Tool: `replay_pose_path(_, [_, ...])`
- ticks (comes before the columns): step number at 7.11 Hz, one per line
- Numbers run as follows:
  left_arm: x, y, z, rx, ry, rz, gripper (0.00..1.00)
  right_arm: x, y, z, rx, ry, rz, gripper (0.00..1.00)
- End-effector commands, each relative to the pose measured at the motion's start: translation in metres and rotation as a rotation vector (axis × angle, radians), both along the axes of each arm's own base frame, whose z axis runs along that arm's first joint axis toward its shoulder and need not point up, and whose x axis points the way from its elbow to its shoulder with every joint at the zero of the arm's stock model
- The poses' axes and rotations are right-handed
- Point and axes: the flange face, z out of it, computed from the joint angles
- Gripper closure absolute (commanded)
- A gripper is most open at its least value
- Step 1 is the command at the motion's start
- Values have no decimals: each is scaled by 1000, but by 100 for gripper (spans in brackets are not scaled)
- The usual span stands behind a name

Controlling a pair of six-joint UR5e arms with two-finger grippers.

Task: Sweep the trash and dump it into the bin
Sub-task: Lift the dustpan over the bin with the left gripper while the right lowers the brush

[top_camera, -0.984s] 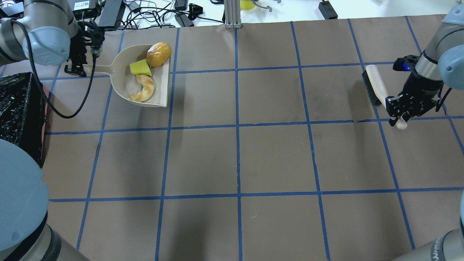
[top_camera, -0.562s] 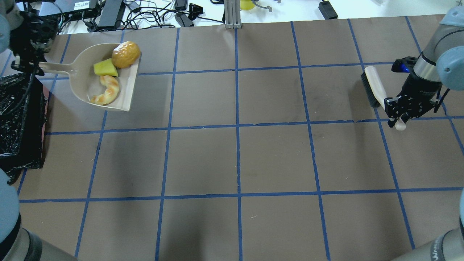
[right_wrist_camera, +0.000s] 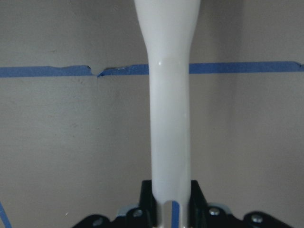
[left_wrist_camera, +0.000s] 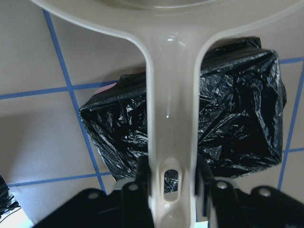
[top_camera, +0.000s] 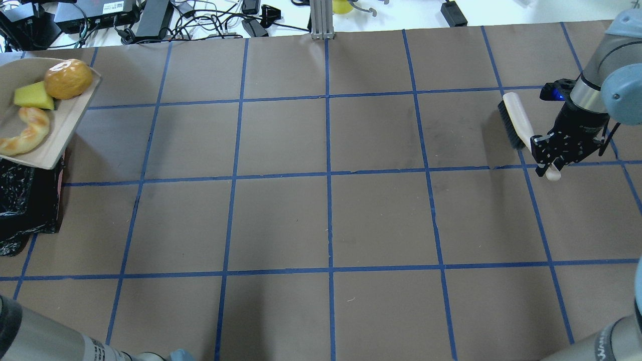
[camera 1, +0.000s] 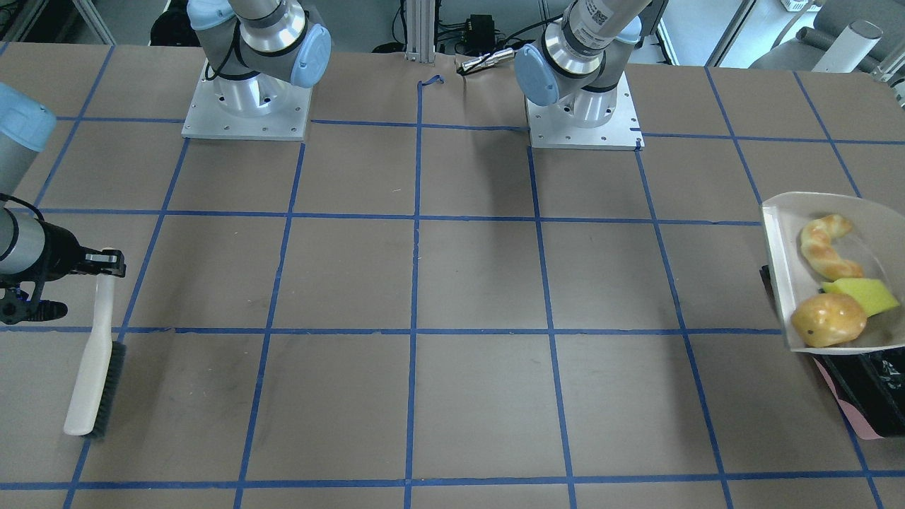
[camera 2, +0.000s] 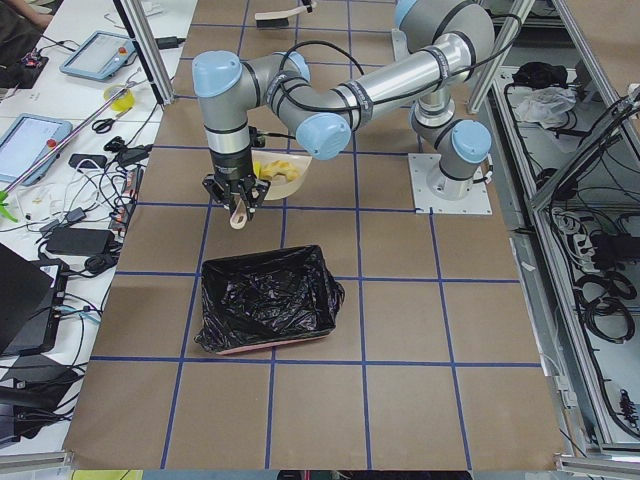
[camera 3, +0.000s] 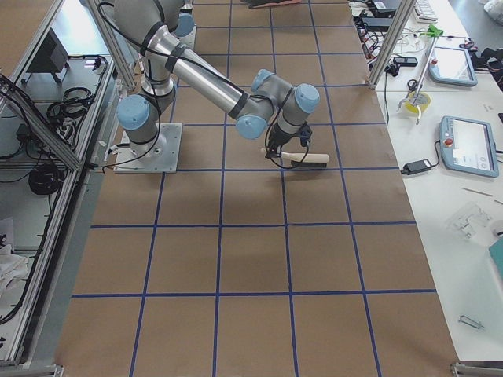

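Observation:
The beige dustpan (top_camera: 55,125) hangs in the air at the table's left end, over the far end of the bin (top_camera: 25,200). It holds the golden-brown lump (top_camera: 67,78), the yellow sponge (top_camera: 34,96) and the croissant piece (top_camera: 25,138). My left gripper (left_wrist_camera: 171,178) is shut on the dustpan's handle (left_wrist_camera: 171,118), with the black-lined bin (left_wrist_camera: 237,118) below it. My right gripper (top_camera: 549,163) is shut on the handle of a white brush (top_camera: 514,120), far to the right, with the bristles at the table.
Cables and power bricks (top_camera: 200,20) lie beyond the table's far edge, beside an aluminium post (top_camera: 321,20). The two arm bases (camera 1: 244,106) stand at the robot's side. Blue tape lines cross the brown table (top_camera: 326,215).
My left arm has carried the dustpan with the three items to the left and up, from the table to above the bin. The right arm with the brush has barely moved.

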Motion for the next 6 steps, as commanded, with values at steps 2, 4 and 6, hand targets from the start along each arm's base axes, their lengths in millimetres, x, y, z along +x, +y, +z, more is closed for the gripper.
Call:
replay_pose_path(2, [112, 22, -4, -22, 34, -65, 100, -1, -2, -4, -3, 3, -5, 95])
replay_pose_path(4, [164, 15, -15, -32, 29, -110, 100, -2, -4, -6, -6, 10, -4, 43])
replay_pose_path(6, [206, 7, -30, -25, 3, -159, 100, -3, -4, -6, -6, 11, -3, 24])
